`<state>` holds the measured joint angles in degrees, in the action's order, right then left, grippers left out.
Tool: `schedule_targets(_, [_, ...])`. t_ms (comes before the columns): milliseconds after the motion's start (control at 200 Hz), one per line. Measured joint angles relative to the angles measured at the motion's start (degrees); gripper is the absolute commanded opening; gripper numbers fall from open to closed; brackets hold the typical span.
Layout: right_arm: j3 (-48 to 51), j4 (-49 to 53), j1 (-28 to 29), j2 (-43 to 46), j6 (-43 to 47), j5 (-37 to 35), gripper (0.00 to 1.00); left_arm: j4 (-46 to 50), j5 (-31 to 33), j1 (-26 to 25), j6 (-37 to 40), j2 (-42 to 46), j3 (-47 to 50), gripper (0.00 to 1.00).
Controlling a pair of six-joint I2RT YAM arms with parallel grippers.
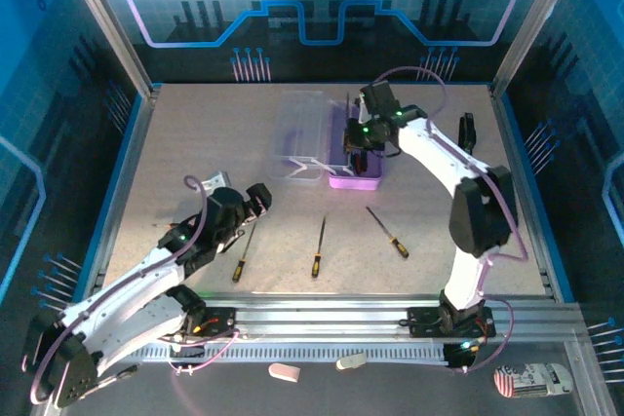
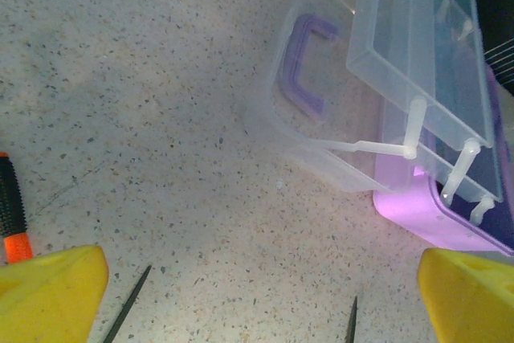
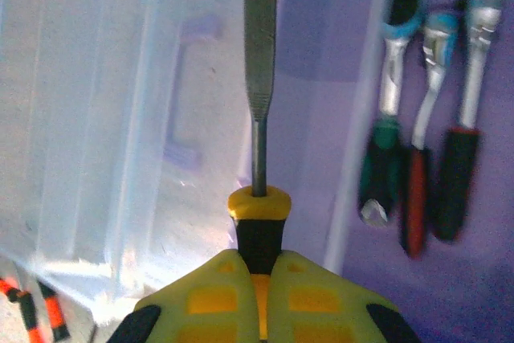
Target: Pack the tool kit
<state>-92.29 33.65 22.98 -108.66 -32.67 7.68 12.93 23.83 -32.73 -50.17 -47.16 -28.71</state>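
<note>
The right gripper [image 3: 259, 279] has its yellow fingers [image 3: 313, 299] pressed together on the black-and-yellow handle of a held screwdriver [image 3: 259, 78]. Its flat steel shaft points away from the wrist, along the line where the purple base [image 3: 321, 54] meets the clear lid [image 3: 96, 78]. Three small tools [image 3: 422, 142] with green, red and black grips lie side by side in that base. Seen from above, this gripper hangs over the base, which sits toward the far edge of the table [image 1: 195, 143], slightly right of its middle. The lid lies opened flat against the base's left side, its purple handle [image 2: 305, 66] facing the left arm. The left gripper [image 1: 255, 200] is spread wide and holds nothing, and its wrist view shows one yellow fingertip [image 2: 48, 295] at each lower corner above bare speckled surface. It hovers left of the table's middle, just above the tip of the leftmost of three loose screwdrivers [image 1: 318, 248]. These lie in a row toward the near edge, apart from one another. A black oblong object [image 1: 468, 132] rests near the right edge.
</note>
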Motion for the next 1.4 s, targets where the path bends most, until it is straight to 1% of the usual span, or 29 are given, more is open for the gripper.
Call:
schedule_targets(155, [-6.64, -1.70, 0.00, -8.59, -2.62, 4.90, 0.08, 2.32, 0.42, 0.17, -0.98, 5.27, 1.36, 0.99])
schedule_targets(230, [-7.58, -2.19, 0.00, -10.49, -3.85, 6.62, 0.12, 3.34, 0.72, 0.26, -1.22, 7.56, 1.97, 0.99])
schedule_targets(305, [-7.58, -2.47, 0.00, -11.17, -4.70, 8.07, 0.13, 3.93, 0.87, 0.26, -1.51, 9.20, 2.62, 0.99])
schedule_targets(510, [-7.56, -4.28, 0.00, -11.28, -6.40, 10.69, 0.15, 4.79, 0.87, 0.28, -2.25, 10.25, 3.26, 0.99])
schedule_targets(765, [-5.70, -7.19, -0.02, -11.26, -8.41, 13.99, 0.16, 4.74, 0.79, 0.28, -2.40, 7.93, 3.26, 0.99])
schedule_targets(855, [-4.57, -8.44, -0.11, -11.23, -9.11, 14.95, 0.22, 4.76, 0.57, 0.28, -2.43, 7.06, 3.26, 0.99])
schedule_targets(935, [-3.65, -8.94, -0.22, -11.15, -9.70, 15.39, 0.24, 4.79, 0.26, 0.26, -2.45, 6.58, 3.26, 0.99])
schedule_targets(1000, [-3.26, -9.09, -0.28, -11.15, -9.97, 15.58, 0.29, 4.79, 0.04, 0.28, -2.45, 6.51, 3.23, 0.99])
schedule_targets(1101, [-3.02, -9.27, -0.55, -11.06, -9.99, 16.00, 0.31, 4.81, -0.13, 0.28, -2.47, 6.51, 3.15, 0.99])
schedule_targets(1281, [-2.23, -9.33, -0.61, -9.92, -10.01, 16.65, 0.32, 4.83, -0.31, 0.28, -2.49, 6.67, 3.15, 0.99])
schedule_targets(1396, [-1.38, -9.35, -0.68, -7.61, -9.94, 16.61, 0.32, 4.81, -0.55, 0.28, -2.47, 6.71, 3.15, 0.99])
